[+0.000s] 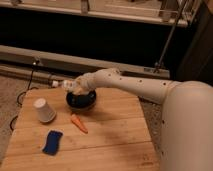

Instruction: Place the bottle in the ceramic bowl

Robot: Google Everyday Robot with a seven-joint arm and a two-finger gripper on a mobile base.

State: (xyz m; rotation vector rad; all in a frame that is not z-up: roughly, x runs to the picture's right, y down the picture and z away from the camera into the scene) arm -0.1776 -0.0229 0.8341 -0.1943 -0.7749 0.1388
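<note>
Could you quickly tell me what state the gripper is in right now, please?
Gripper: above the far-left rim of the ceramic bowl, starting to open around the bottle, which points left beyond the bowl.

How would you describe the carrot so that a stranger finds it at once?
Start at the wooden table and find the dark bowl near its far edge, under the claw. Just in front of the bowl lies the carrot. It is the only orange thing, unlike the white cup and blue sponge.
</note>
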